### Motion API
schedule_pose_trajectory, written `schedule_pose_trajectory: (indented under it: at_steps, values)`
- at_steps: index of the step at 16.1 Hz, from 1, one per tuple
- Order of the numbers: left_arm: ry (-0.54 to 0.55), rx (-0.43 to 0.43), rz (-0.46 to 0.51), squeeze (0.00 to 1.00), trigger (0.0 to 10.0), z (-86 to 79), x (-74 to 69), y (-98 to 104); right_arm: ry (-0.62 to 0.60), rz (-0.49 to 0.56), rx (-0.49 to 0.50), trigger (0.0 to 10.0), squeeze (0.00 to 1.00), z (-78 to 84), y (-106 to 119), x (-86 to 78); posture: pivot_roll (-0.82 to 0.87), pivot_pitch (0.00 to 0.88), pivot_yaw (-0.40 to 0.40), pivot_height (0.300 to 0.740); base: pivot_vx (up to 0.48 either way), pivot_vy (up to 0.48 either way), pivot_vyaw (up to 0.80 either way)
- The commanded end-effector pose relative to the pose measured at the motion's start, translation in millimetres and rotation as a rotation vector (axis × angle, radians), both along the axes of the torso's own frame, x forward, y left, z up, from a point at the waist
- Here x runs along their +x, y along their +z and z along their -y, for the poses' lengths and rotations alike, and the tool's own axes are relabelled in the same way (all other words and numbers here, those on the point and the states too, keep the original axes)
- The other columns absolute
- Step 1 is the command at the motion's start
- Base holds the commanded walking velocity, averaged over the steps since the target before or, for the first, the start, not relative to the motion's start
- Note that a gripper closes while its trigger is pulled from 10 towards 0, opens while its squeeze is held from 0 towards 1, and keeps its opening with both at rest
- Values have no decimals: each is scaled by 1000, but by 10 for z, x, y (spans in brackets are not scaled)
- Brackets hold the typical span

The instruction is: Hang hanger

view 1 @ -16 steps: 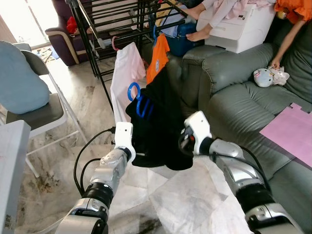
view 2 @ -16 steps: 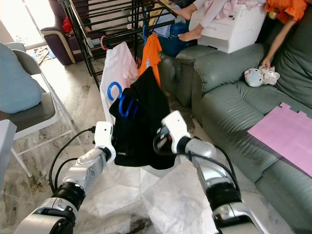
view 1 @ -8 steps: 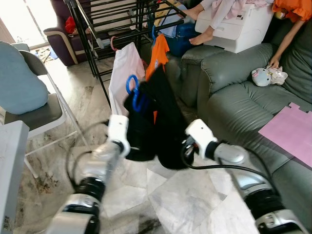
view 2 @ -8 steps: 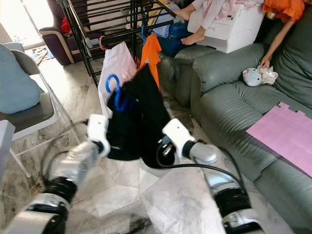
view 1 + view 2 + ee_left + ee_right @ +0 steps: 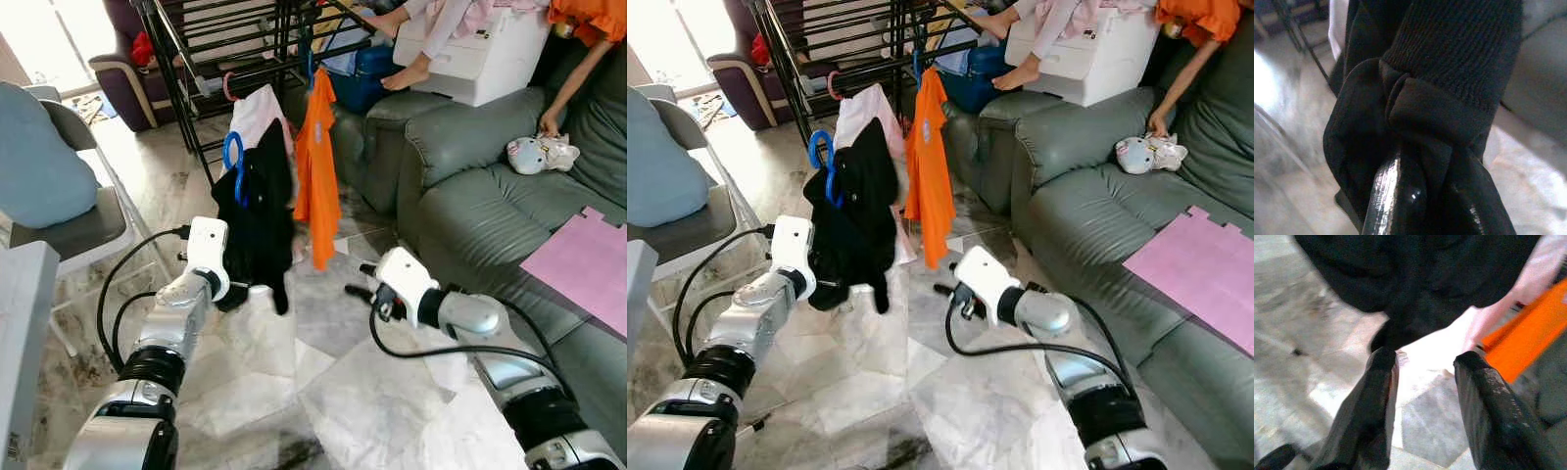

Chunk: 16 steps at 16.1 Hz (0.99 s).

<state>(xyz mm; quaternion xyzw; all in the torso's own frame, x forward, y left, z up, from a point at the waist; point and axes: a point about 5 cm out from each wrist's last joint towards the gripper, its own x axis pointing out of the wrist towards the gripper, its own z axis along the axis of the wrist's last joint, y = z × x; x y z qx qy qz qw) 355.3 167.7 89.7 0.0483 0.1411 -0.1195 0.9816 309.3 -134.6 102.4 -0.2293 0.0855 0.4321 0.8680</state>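
Two head cameras look forward and down over both arms toward the drying rack [image 5: 245, 39] and grey sofa [image 5: 490, 186], sharing nearly the same scene, slightly offset sideways. The left wrist camera sits hard against the black garment [image 5: 1449, 63]; the right wrist camera faces it from near, above the marble floor [image 5: 1298, 347].
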Motion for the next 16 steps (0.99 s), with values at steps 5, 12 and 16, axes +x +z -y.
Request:
schedule_pose_trajectory:
  at_steps: [5, 12, 16]
  values:
    - [-432, 425, 101, 0, 0, -11, -66, 75, 177, 127, -80, 10000, 1000, 154, 311, 8, -161, 0, 57, 740, 0, 0, 0]
    - [-641, 609, 130, 0, 0, -164, -155, 85, 195, 210, -195, 10000, 1000, 515, 544, 120, -166, 0, 64, 740, 0, 0, 0]
    - [-796, 617, 203, 0, 0, -42, -241, 105, 199, 214, -220, 10000, 1000, 556, 507, 147, -160, 0, 59, 740, 0, 0, 0]
